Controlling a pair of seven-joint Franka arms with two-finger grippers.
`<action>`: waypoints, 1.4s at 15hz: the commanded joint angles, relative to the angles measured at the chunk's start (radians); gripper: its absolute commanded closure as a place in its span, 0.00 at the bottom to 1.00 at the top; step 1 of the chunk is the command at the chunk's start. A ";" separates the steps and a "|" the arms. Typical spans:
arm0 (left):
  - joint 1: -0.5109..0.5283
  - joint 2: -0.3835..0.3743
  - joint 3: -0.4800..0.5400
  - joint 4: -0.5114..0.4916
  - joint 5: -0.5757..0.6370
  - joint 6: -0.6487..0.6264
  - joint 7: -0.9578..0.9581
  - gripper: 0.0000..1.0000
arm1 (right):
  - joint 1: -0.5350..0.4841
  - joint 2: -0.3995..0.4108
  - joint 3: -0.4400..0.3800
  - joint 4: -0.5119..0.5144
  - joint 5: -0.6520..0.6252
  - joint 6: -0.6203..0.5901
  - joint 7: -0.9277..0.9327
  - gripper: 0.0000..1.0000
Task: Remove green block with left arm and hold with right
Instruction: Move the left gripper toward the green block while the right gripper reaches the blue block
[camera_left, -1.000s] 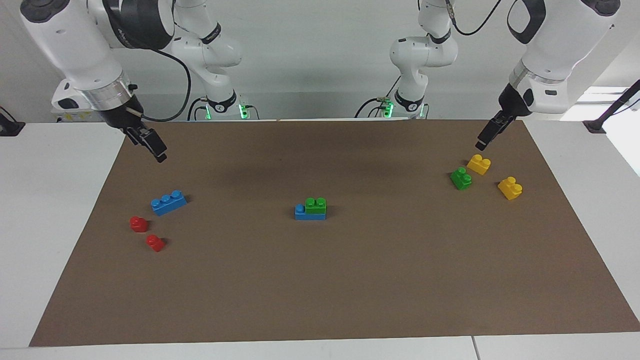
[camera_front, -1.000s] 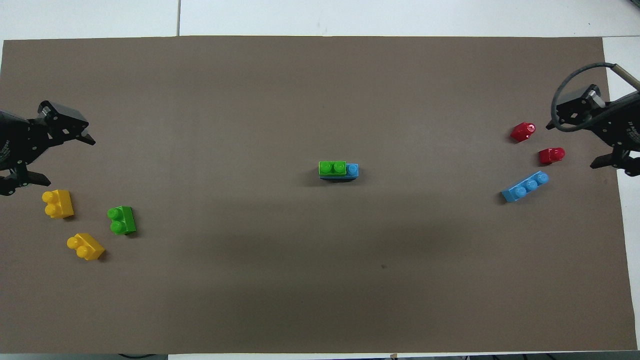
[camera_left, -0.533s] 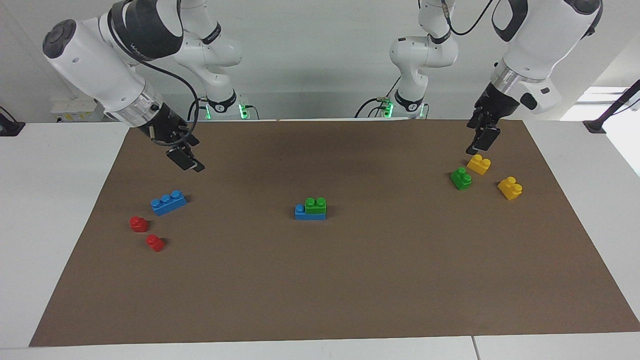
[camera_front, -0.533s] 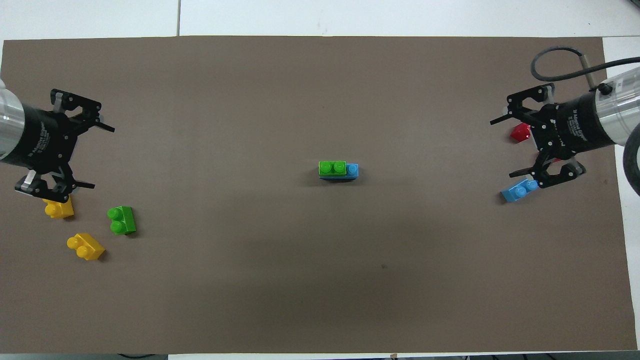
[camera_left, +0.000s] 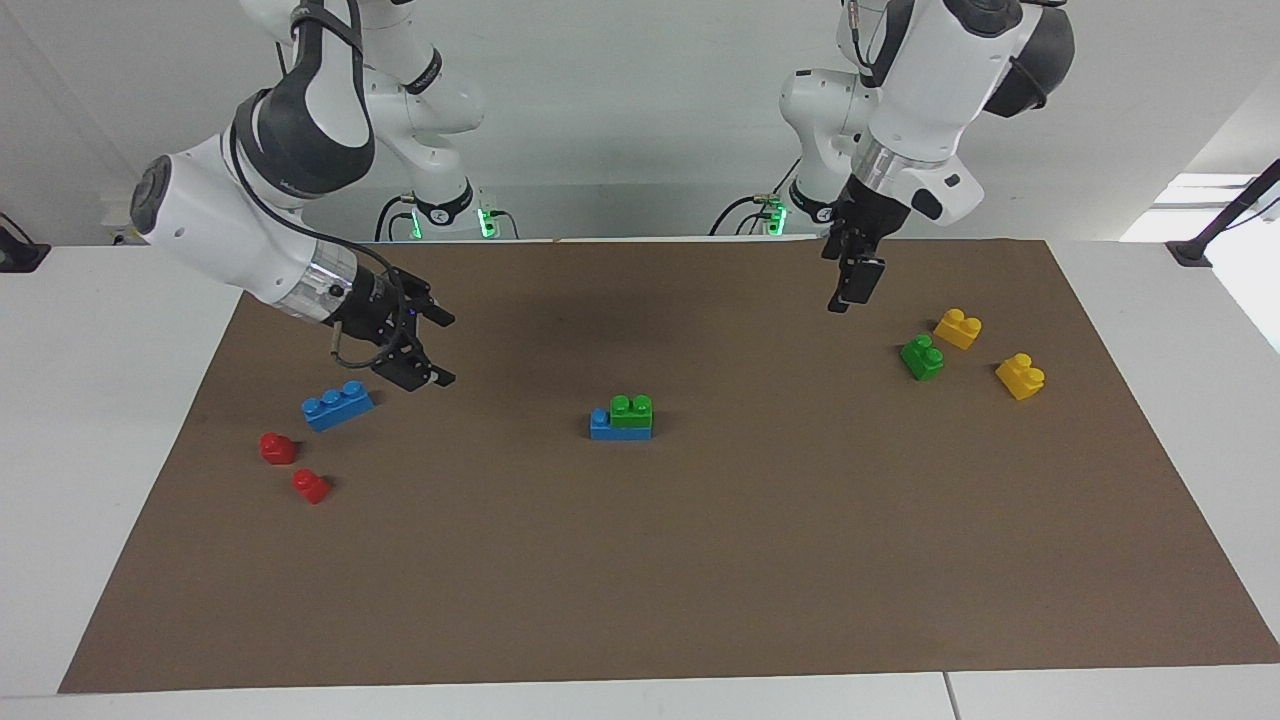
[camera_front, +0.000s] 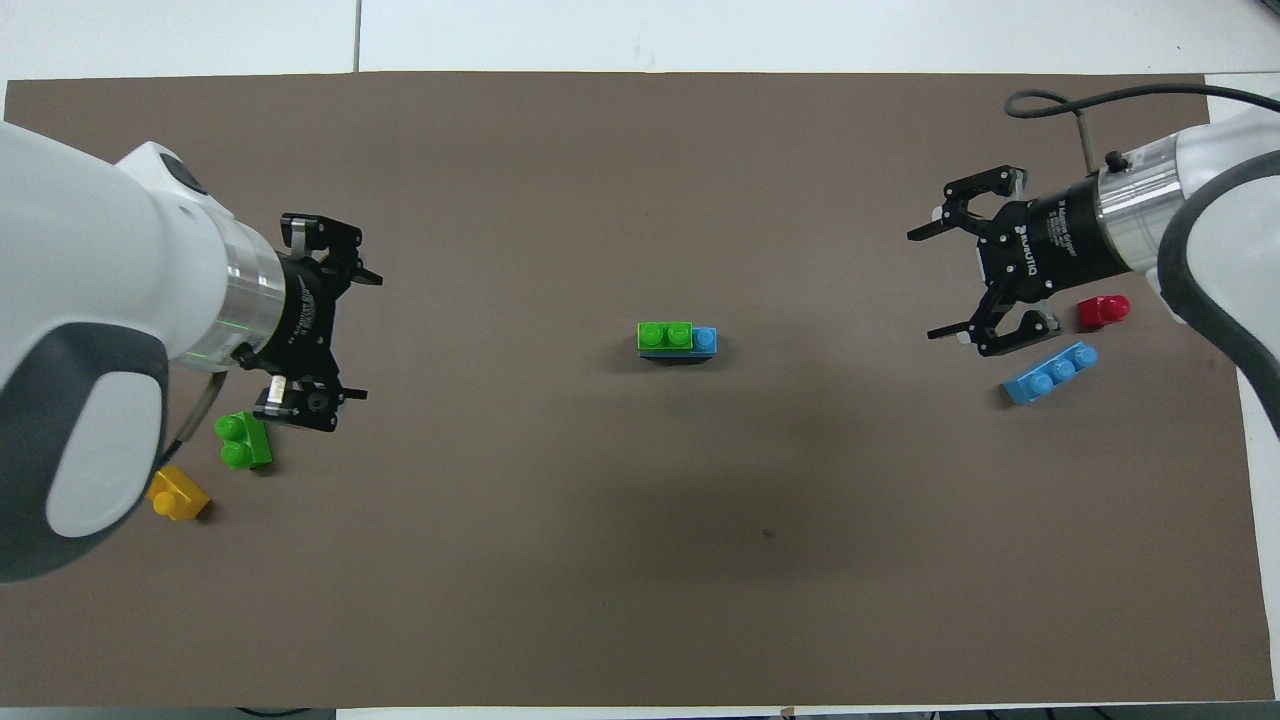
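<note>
The green block (camera_left: 632, 411) sits mid-mat on a blue brick (camera_left: 605, 426). Both grippers hover with fingers apart — left (camera_left: 847, 291) at its 2 o'clock, right (camera_left: 440, 349) at 10 o'clock.

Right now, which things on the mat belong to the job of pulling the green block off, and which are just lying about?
In the job:
small green two-stud plastic brick stacked on a blue brick
left gripper, open, over bare mat
right gripper, open, beside the loose blue brick

Lying about:
loose green brick
two yellow bricks
long blue three-stud brick
two red pieces
</note>
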 joint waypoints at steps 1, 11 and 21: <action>-0.059 -0.056 0.017 -0.097 -0.018 0.081 -0.105 0.00 | 0.044 -0.002 0.003 -0.058 0.023 0.088 0.046 0.03; -0.210 0.088 0.017 -0.114 -0.018 0.250 -0.349 0.00 | 0.190 0.038 0.003 -0.204 0.088 0.358 0.045 0.03; -0.270 0.263 0.018 -0.003 -0.016 0.322 -0.476 0.00 | 0.279 0.106 0.004 -0.258 0.134 0.530 0.045 0.03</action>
